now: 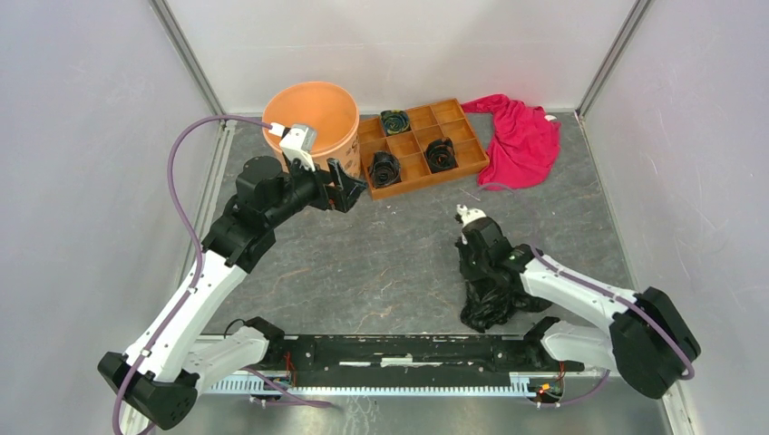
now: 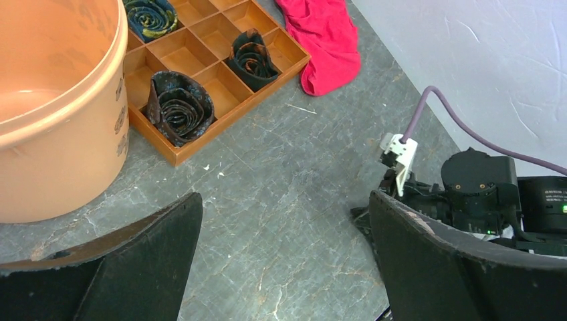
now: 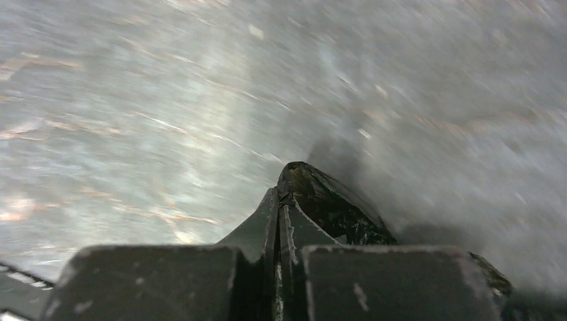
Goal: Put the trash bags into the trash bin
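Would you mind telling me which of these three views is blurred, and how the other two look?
Right wrist: the table is smeared by motion blur, though the right end effector and the pinched trash bag are sharp. Top external: crisp, evenly lit, soft shadows. Left wrist: sharp on the bin and tray.
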Controlling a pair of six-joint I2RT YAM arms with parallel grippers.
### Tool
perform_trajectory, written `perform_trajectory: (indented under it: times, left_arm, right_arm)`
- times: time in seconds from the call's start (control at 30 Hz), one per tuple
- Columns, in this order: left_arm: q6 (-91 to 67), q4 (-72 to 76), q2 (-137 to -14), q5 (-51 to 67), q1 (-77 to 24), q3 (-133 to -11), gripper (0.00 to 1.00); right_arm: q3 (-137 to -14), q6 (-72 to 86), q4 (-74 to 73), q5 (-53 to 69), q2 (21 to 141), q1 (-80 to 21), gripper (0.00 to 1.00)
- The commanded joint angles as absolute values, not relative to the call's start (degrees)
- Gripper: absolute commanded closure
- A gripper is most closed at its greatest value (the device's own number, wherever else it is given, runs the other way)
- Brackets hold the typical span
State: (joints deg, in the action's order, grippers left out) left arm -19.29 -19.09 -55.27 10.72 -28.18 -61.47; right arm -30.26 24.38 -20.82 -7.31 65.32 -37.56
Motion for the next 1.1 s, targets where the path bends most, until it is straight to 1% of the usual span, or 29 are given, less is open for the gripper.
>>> perform_trajectory:
  times: [0.0, 0.17, 0.27, 0.33, 0.47, 0.53, 0.57, 0.63, 0.7, 0.73, 0.77, 0.83, 0.9, 0.93, 1.07]
  left_arm:
    - [-16.93, -15.90, -54.45, 10.82, -27.86, -61.10, 0.00]
    - [-20.05, -16.80, -53.58, 10.54, -27.87, -60.04, 0.00]
    - [-22.70, -17.68, -50.89, 9.76, -27.86, -58.20, 0.00]
    - [-24.21, -18.88, -48.56, 8.87, -27.87, -56.70, 0.00]
    - [-26.57, -22.17, -45.01, 7.52, -27.86, -54.49, 0.00]
    - [-28.80, -23.07, -43.78, 7.21, -27.86, -52.74, 0.00]
    - [-30.02, -23.11, -43.33, 7.20, -27.86, -51.72, 0.00]
    - [-32.78, -22.65, -43.12, 7.75, -27.86, -49.20, 0.00]
    - [-35.73, -22.23, -43.51, 9.26, -27.86, -47.01, 0.00]
    - [-37.16, -21.58, -43.89, 10.81, -27.86, -45.89, 0.00]
    - [-38.53, -20.97, -44.29, 11.76, -27.86, -44.70, 0.00]
    - [-40.94, -19.50, -45.36, 14.38, -27.86, -42.60, 0.00]
    - [-43.13, -17.54, -46.26, 16.42, -27.86, -40.58, 0.00]
    - [-44.21, -16.28, -46.46, 17.66, -27.86, -39.35, 0.00]
    - [-47.99, -8.85, -47.81, 20.44, -28.79, -35.70, 0.00]
  right_arm:
    - [-38.50, 19.90, -4.21, 6.97, 70.57, -39.18, 1.00]
    - [-50.17, 18.41, -2.11, 13.21, 76.26, -42.98, 1.00]
    - [-51.53, 16.90, -1.99, 14.39, 75.03, -45.00, 1.00]
    - [-50.09, 15.65, -1.77, 16.50, 73.15, -45.82, 0.99]
    - [-42.98, 16.04, -0.47, 18.78, 69.39, -47.06, 0.94]
    - [-38.57, 17.99, 4.38, 20.95, 67.82, -48.11, 0.89]
    - [-36.53, 19.45, 6.76, 22.67, 67.39, -48.99, 0.89]
    - [-34.36, 21.15, 11.16, 25.12, 67.23, -51.44, 0.85]
    - [-35.23, 20.02, 10.37, 24.46, 67.50, -54.01, 0.70]
    - [-36.66, 18.29, 7.45, 22.46, 67.22, -55.19, 0.57]
    - [-38.12, 16.39, 3.60, 19.00, 66.64, -56.33, 0.48]
    - [-39.53, 13.32, -2.60, 13.49, 64.22, -57.48, 0.33]
    - [-38.85, 11.65, -5.25, 9.02, 60.70, -57.48, 0.19]
    - [-38.60, 11.11, -6.03, 7.47, 58.71, -57.48, 0.14]
    - [-38.76, 10.70, -10.02, -0.73, 54.29, -57.46, 0.06]
